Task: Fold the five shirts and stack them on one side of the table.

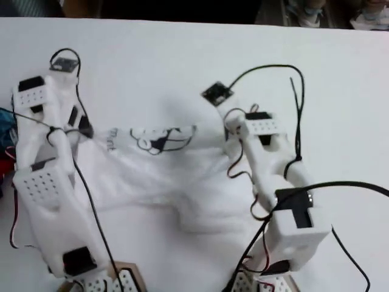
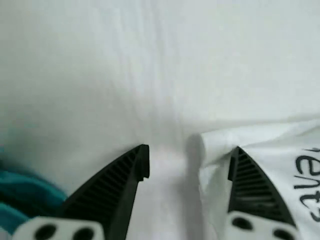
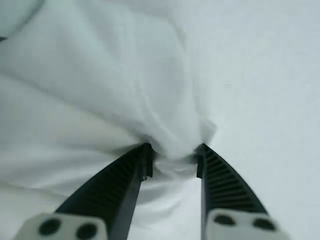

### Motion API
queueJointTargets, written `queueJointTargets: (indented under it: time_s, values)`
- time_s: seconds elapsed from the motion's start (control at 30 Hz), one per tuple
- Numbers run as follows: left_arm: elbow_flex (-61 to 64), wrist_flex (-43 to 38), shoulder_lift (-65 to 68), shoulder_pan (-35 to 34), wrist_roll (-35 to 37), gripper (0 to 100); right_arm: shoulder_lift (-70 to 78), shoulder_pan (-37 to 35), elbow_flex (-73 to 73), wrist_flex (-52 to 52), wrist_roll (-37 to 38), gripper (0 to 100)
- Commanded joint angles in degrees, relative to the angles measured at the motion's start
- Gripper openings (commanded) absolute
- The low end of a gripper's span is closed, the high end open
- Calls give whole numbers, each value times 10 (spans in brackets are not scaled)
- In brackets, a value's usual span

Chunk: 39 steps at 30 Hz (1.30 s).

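Item, far left: a teal cloth object [image 2: 20, 200] at the table's edge, just beside the left arm; what it is cannot be told. Item: left arm [image 1: 42, 182], white, running up the left side of the white table [image 1: 182, 55], with its wrist over the left end of the garment. Item: left gripper [image 2: 190, 155], jaws spread wide and holding nothing. One dark ribbed finger [image 2: 120, 180] is over bare table. The other finger [image 2: 252, 185] is over the printed edge of the cloth. Whether either tip touches the surface cannot be told. Item, centre: white shirt [image 1: 158, 176], one piece, lying rumpled and unfolded on the table between the two arms. It spreads from the left arm across to the right arm, and a thick fold bulges toward the near edge. Item: dark print [image 1: 163, 139] on the shirt's upper part, facing up, with lettering [image 1: 112, 139] just to its left near the left gripper. Item: right gripper [image 3: 172, 152], at the shirt's right edge, jaws closed in on a bunched ridge of the white fabric that fills the space between the two fingertips. Item: right arm [image 1: 285, 201], white, slanting from the near right toward the shirt. Item: black cables [image 1: 298, 97], looping above and beside the right arm and trailing off to the right. Item, near edge: wooden base plates [image 1: 124, 277] under the arm mounts.
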Motion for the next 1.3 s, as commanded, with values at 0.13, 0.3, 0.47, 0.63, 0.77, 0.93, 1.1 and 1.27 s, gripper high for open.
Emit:
queueJointTargets:
  time_s: [0.13,0.3,0.47,0.63,0.77,0.93,1.1,1.27]
  values:
    - [-158,81,43,-11,3,268,-2,84,-14,0,1,156]
    - [-199,99,77,-10,3,268,-17,66,-42,65,2,158]
    - [-217,99,90,-8,3,268,-99,-7,-110,116,2,158]
    - [-259,152,80,-4,3,268,-160,-56,-174,114,-3,155]
    - [-305,217,72,25,5,245,-102,-59,-176,87,-13,64]
    - [-304,215,55,45,75,23,3,-43,-205,58,-55,19]
    - [-294,217,56,68,91,24,69,-42,-247,60,-55,21]
    - [-218,216,30,107,91,24,103,-42,-262,58,-55,21]
